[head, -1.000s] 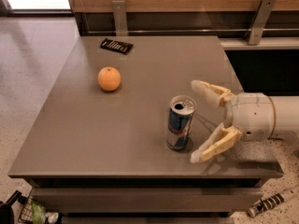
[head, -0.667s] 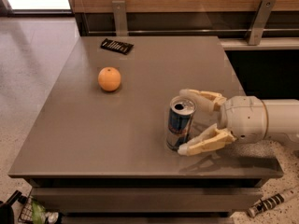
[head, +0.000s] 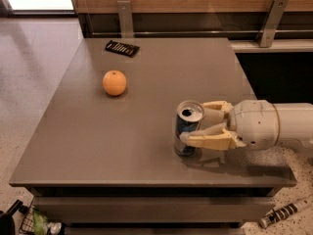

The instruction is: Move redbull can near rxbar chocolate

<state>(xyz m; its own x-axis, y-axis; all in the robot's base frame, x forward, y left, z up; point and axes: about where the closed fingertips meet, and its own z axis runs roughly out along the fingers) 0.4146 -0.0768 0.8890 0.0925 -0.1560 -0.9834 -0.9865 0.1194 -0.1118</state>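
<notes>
The redbull can (head: 187,126), blue and silver with an open silver top, stands upright on the grey table (head: 146,146) near its front right. My gripper (head: 195,124) reaches in from the right with its cream fingers (head: 208,140) closed around the can, one on each side. The rxbar chocolate (head: 122,48), a flat black bar with pale markings, lies at the table's far left edge, well away from the can.
A round orange (head: 114,82) sits on the left middle of the table, between the can and the bar. A wooden wall with metal brackets (head: 125,16) runs behind the table. Clutter lies on the floor at the front left and front right.
My gripper has moved left onto the can and its fingers have closed from wide open to clasping the can. The can, orange and bar have not moved.
</notes>
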